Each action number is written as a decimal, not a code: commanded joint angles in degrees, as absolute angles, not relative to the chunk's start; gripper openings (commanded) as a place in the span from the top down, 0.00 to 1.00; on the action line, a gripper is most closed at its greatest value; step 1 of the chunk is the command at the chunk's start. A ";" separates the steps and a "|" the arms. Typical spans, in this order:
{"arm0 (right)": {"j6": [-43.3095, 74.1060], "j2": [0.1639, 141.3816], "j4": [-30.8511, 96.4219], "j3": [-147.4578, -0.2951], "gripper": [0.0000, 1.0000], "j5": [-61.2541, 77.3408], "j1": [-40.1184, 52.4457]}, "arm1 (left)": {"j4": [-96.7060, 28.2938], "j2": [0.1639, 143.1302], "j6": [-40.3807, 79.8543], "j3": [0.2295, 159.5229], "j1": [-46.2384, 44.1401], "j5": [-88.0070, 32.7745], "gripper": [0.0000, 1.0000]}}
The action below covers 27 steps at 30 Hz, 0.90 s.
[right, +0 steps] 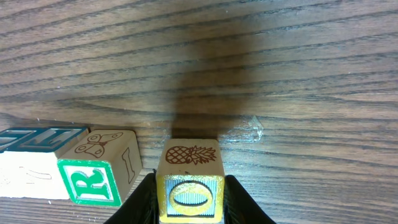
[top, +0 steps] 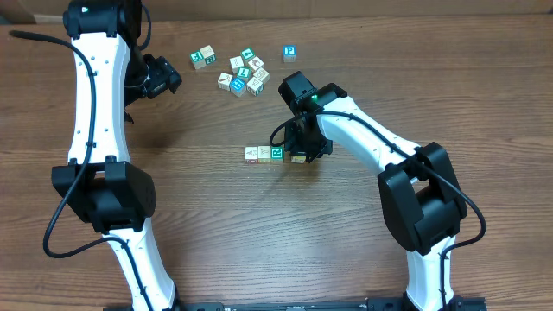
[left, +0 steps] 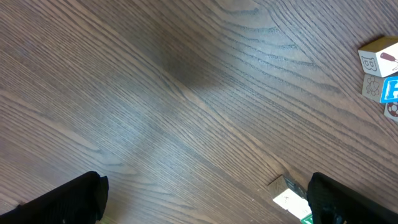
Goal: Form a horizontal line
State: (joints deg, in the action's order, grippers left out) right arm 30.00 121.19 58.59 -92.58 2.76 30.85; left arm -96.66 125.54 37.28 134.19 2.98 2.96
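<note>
On the table, three touching letter cubes form a short row: a whitish one [top: 251, 154], another whitish one [top: 264, 154] and a green-and-white R cube [top: 276, 154] [right: 98, 175]. My right gripper [top: 301, 152] [right: 189, 202] is part open around a yellow cube [right: 189, 183] with a pineapple picture, at the row's right end [top: 298, 158]. The gripper's left finger [right: 144, 202] sits in the narrow gap between the yellow cube and the R cube. My left gripper [top: 162, 78] [left: 205, 205] hangs open over bare wood, far to the upper left of the row.
A loose jumble of white and teal cubes [top: 244, 73] lies behind the row, with a single blue cube [top: 290, 53] to its right and two teal-and-white ones [top: 203, 58] to its left. Two cubes lie beside the left gripper's right finger.
</note>
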 commanded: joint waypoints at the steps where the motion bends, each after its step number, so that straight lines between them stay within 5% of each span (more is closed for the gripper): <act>1: 29.74 119.37 58.50 -94.15 0.75 2.68 31.22 | -96.79 125.91 36.82 134.19 2.61 2.94 0.01; 13: 29.80 119.37 58.06 -94.15 0.53 0.23 31.22 | -96.77 125.91 36.82 134.19 2.59 2.94 0.00; 27: 30.24 119.37 51.53 -94.15 0.57 -5.17 27.20 | -96.77 125.91 36.82 134.19 2.59 2.94 0.00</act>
State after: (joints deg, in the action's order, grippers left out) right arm 29.80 121.19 51.20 -92.60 -3.25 29.04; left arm -96.66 125.54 37.30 134.19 2.98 2.98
